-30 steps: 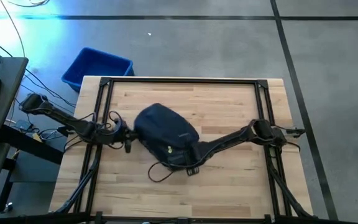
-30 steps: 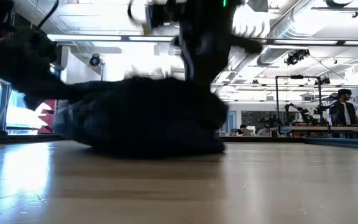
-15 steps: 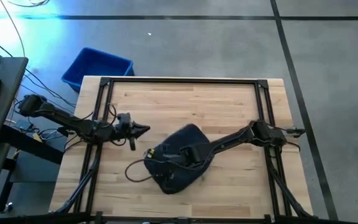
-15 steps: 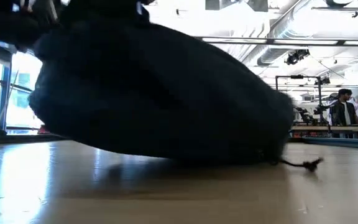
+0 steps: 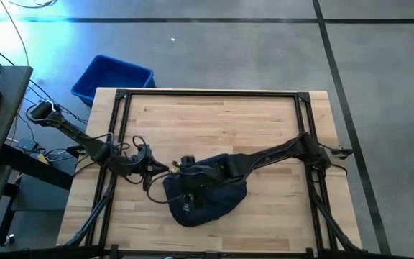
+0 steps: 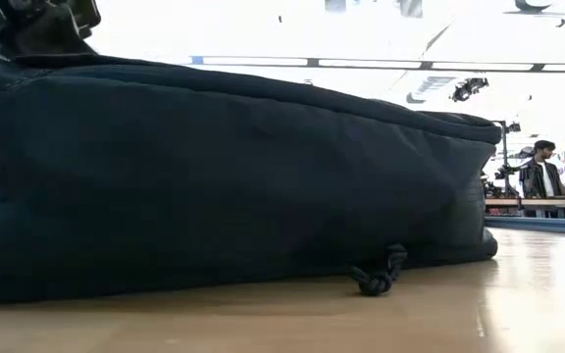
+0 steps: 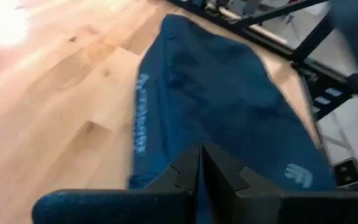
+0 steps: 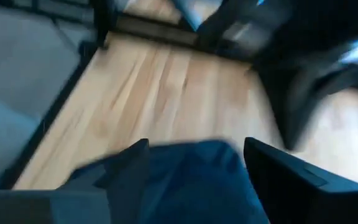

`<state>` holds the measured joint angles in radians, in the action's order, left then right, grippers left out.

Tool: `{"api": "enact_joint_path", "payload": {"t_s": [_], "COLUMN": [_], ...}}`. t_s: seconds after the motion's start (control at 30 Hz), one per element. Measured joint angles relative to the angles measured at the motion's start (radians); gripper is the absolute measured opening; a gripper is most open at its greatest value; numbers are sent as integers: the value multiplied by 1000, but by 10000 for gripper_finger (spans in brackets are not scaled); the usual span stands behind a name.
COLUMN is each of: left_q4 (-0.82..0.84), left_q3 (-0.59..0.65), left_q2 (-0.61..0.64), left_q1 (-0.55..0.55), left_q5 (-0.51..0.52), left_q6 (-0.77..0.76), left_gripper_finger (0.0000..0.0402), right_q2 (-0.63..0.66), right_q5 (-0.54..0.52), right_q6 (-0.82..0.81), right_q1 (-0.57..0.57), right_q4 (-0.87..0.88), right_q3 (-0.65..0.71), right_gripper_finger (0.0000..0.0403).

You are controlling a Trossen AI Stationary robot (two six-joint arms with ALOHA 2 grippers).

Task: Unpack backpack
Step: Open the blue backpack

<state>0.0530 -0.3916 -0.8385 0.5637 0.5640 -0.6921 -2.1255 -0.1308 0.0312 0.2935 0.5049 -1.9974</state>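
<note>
Backpack (image 5: 205, 196) lies on wooden table (image 5: 264, 122).

We see the backpack (image 6: 224, 186) filling most of the frame, lying flat on the wooden table (image 6: 381, 319), dark navy fabric, top edge sloping down twd its right end. A knotted cord pull (image 6: 379, 277) hangs from the pack's lower edge, touching the tabletop. Above the pack's upper left corner, part of a dark robot arm (image 6: 42, 25); gripper state n/a, cannot tell. Beyond the pack's right end, bkgd: a person (image 6: 539, 176) standing behind a bench. Bright ceiling lights above the pack.
</note>
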Motion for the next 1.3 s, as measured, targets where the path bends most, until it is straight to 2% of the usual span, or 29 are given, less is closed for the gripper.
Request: {"api": "enact_joint_path", "payload": {"t_s": [0.27, 0.37, 0.4, 0.53, 0.6, 0.67, 0.83, 1.07, 1.2, 1.3], "left_q4": [-28, -18, -35, -91, -104, -101, -102, -97, -104, -103], "left_q3": [-1, 0, 0, 1, -2, 0, 0, 0, 0, 0], "left_q2": [-18, -22, -29, -73, -80, -80, -81, -84, -84, -84], "left_q1": [12, 12, 9, -41, -58, -79, -95, -93, -92, -92], "left_q5": [39, 40, 100, 632, 768, 835, 754, 498, 357, 267], "left_q6": [40, 38, 4, -214, -243, -238, -176, -105, -99, -99], "left_gripper_finger": [0, 0, 0, 0, 0, 0, 0, 0, 0, 0], "right_q2": [24, 25, 25, 25, 25, 24, 24, 23, 23, 23], "right_q5": [-10, -8, -8, -8, -9, -10, -17, -16, -12, -87], "right_q6": [-28, -66, -83, -117, -117, -118, -103, -116, -223, -249], "right_q1": [-15, -14, -13, -9, -10, -10, -10, -10, -31, -38], "right_q4": [-233, -266, -267, -270, -262, -254, -255, -267, -306, -306], "right_q3": [1, 1, 1, 1, 1, 2, 2, 2, 2, 3], "right_gripper_finger": [256, 256, 256, 256, 256, 256, 256, 256, 256, 256]}}
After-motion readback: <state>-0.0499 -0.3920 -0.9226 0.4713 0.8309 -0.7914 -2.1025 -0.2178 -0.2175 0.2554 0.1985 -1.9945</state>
